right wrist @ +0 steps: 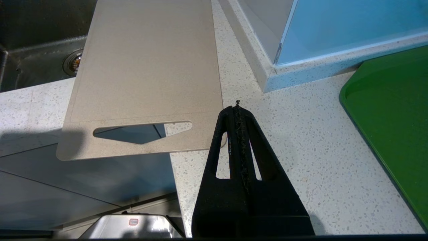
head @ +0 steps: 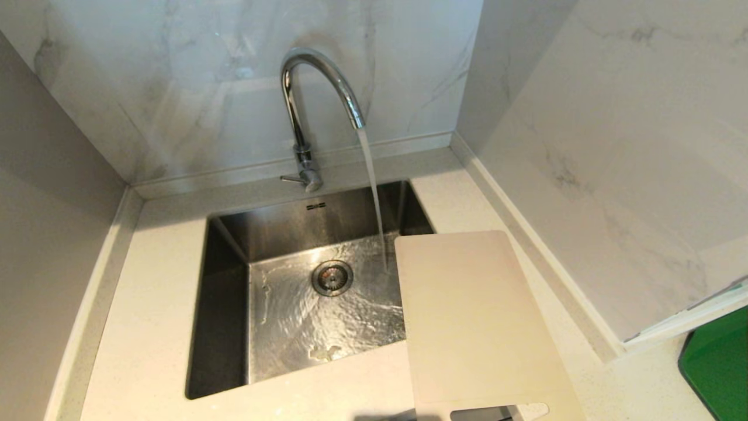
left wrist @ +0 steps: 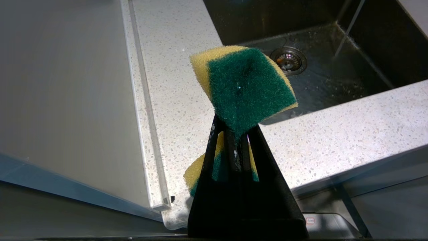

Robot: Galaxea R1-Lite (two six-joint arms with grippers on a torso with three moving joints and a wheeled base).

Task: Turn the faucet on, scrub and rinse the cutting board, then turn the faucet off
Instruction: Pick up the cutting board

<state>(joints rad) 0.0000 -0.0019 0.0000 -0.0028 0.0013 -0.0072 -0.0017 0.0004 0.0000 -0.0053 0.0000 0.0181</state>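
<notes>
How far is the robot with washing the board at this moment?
Done: the faucet is on; water falls into the sink just beside the cutting board. In hand: the left claw is shut on a sponge, held over the counter, away from the board. The right claw is shut and empty near the board's handle end. Left: scrubbing, rinsing (the stream misses the board), then closing the faucet.

Neither arm shows in the head view. In its wrist view, the left gripper [left wrist: 235,134] rises from the bottom centre, black fingers pinched on a yellow-green sponge [left wrist: 245,88]. The right gripper [right wrist: 238,110], bottom centre of its own view, has fingers pressed together, apparently holding nothing.
</notes>
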